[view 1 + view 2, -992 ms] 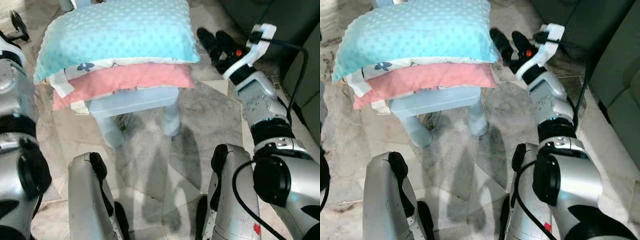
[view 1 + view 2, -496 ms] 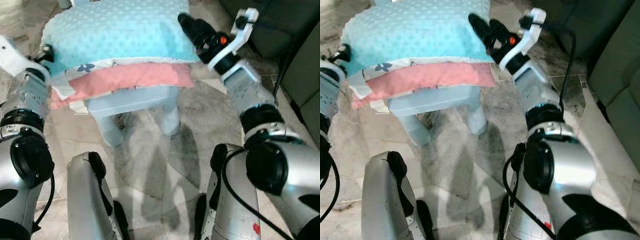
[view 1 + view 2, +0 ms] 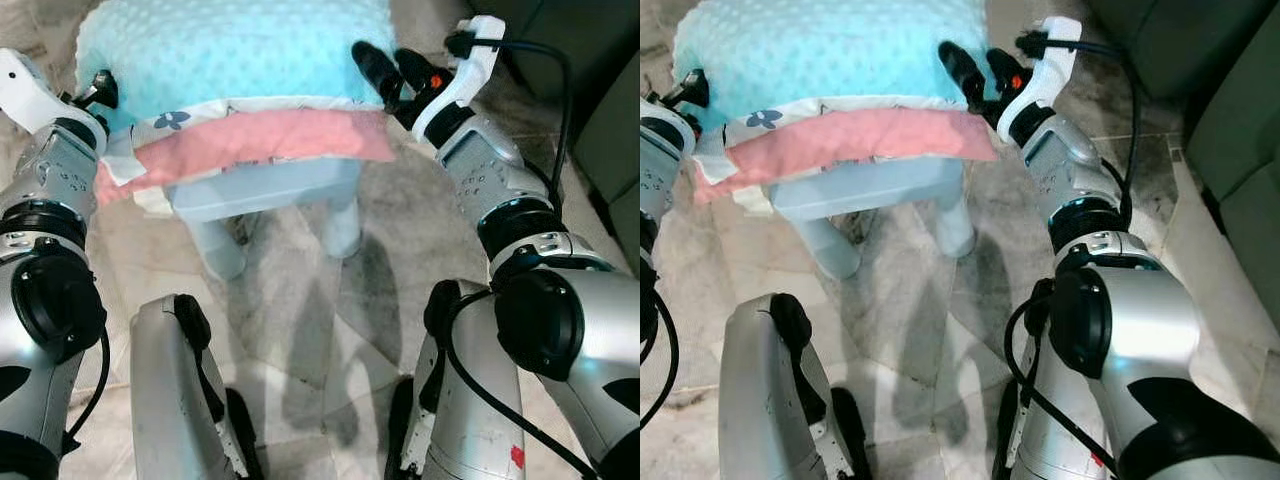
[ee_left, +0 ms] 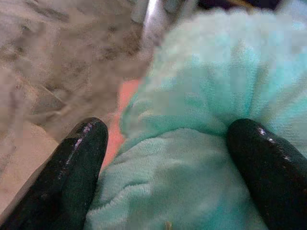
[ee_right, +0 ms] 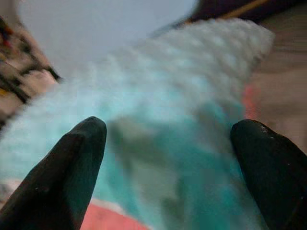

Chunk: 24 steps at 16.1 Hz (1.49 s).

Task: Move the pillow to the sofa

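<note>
Two grippers are closing in from either side on the turquoise pillow, which lies on top of a pink pillow on a pale blue stool. The left gripper has its fingers spread wide, the pillow's fluffy edge bulging between them and touching both, not yet pinched. The right gripper is spread just as wide at the opposite end, plush fabric between its fingers, nothing clamped.

The risk, as I read it: soft stuffing gives way, so a shallow bite on either end could slip off as the pillow rises. One side gripping first would tilt it and let it slide. The white flowered trim and the pink pillow sit right beneath, so a low grab might drag that one along or pull it off the stool.

Around it: marbled floor tiles, the robot's own legs below, and the dark green sofa off to the right, near. The stool stands beneath the pillows, so lifting clear comes first.
</note>
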{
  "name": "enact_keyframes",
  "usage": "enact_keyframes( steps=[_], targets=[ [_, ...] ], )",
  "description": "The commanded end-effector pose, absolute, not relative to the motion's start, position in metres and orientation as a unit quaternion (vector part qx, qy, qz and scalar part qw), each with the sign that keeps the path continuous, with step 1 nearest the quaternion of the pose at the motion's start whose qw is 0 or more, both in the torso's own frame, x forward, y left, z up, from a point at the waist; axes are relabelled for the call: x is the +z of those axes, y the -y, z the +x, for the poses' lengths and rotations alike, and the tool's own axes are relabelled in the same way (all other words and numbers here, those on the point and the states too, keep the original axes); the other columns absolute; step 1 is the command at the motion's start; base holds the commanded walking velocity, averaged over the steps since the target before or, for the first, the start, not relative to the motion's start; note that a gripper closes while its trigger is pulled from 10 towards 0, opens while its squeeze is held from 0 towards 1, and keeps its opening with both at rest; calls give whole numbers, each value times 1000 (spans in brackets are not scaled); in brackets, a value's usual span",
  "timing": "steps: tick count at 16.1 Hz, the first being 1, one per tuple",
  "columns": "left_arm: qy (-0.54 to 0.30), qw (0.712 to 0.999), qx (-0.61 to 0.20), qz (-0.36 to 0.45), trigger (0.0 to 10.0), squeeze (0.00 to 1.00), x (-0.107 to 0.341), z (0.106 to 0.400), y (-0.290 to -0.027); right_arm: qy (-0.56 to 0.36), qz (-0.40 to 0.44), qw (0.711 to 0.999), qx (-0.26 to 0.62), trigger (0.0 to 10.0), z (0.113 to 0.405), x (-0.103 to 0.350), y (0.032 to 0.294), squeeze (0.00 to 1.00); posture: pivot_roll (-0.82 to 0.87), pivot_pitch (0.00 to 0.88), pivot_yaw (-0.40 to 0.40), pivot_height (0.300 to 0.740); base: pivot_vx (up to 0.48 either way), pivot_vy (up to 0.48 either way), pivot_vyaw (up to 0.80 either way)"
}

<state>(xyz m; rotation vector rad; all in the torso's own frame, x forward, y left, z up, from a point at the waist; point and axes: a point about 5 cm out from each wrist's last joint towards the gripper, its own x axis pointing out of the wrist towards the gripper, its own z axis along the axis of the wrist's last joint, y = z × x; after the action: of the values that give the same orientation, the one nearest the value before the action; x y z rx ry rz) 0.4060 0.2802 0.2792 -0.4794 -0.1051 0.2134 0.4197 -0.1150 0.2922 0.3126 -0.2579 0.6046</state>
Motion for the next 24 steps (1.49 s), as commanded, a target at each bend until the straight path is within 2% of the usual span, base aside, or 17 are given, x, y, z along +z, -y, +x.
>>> enact_keyframes(
  steps=[1, 4, 7, 10, 11, 12, 17, 24],
  targets=[
    [14, 973, 70, -217, 10000, 0, 273, 408, -273, 114, 122, 947, 276, 10000, 421, 290, 112, 0, -25, 392, 33, 365, 0, 0, 0],
    [-14, 982, 24, -189, 10000, 0, 265, 409, -264, 95, 101, 963, 231, 10000, 423, 280, 111, 0, -14, 395, 38, 365, 0, 0, 0],
    [-38, 984, -12, -171, 10000, 0, 257, 409, -259, 79, 143, 951, 261, 10000, 422, 274, 97, 0, 16, 392, 43, 365, 0, 0, 0],
    [-56, 984, -42, -166, 10000, 0, 250, 407, -256, 69, 122, 952, 271, 10000, 421, 272, 84, 0, 26, 391, 44, 365, 0, 0, 0],
    [-59, 983, -55, -164, 8275, 0, 248, 407, -255, 65, 117, 953, 272, 9725, 420, 270, 79, 0, 29, 390, 40, 365, 0, 0, 0],
    [-58, 982, -67, -168, 0, 0, 247, 407, -253, 62, 117, 952, 277, 0, 420, 268, 77, 0, 29, 390, 40, 365, 0, 0, 0],
    [-65, 979, -92, -167, 0, 0, 241, 406, -248, 53, 115, 953, 276, 0, 419, 258, 79, 0, 21, 395, 39, 365, 0, 0, 0],
    [-47, 983, -82, -156, 0, 0, 244, 407, -251, 51, 115, 951, 283, 0, 418, 254, 78, 0, 20, 406, 38, 365, 0, 0, 0]
  ],
)
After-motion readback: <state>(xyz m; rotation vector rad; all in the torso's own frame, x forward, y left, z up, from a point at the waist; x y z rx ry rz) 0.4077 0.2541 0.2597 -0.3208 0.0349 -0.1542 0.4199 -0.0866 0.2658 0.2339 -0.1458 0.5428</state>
